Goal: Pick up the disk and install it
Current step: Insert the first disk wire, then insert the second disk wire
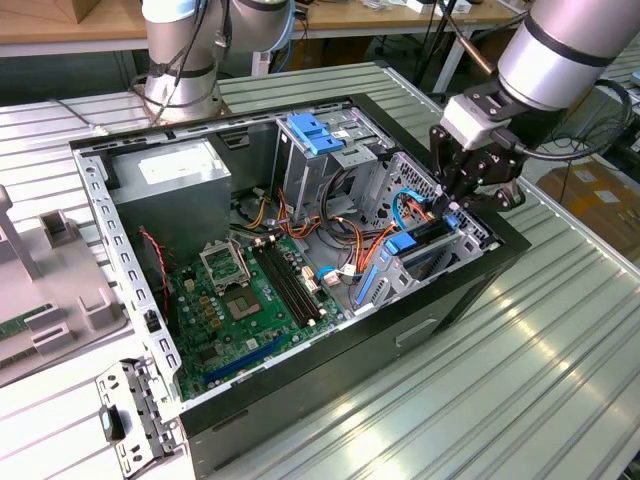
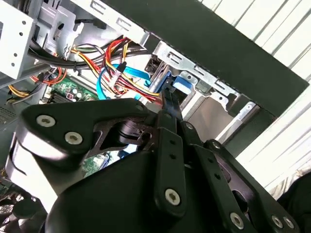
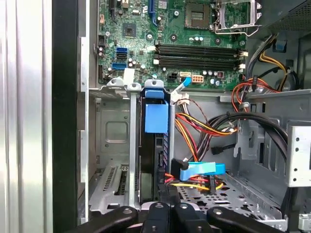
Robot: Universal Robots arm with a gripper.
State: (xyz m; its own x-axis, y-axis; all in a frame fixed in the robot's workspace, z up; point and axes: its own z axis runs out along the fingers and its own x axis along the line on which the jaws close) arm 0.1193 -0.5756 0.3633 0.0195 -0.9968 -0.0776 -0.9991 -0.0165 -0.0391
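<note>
Disk stands on its edge in the drive cage at the right end of the open computer case in the exterior view, with its blue side rail showing at its upper edge. Its long axis runs down into the cage, in line with the pincer, which sits directly above it. In the first wrist view the disk lies straight ahead of the pincer, between the cage's metal walls, beside the orange and yellow cables. The fingers seem drawn together on the disk's near edge, but the contact itself is hidden, so I cannot tell the state for sure.
</note>
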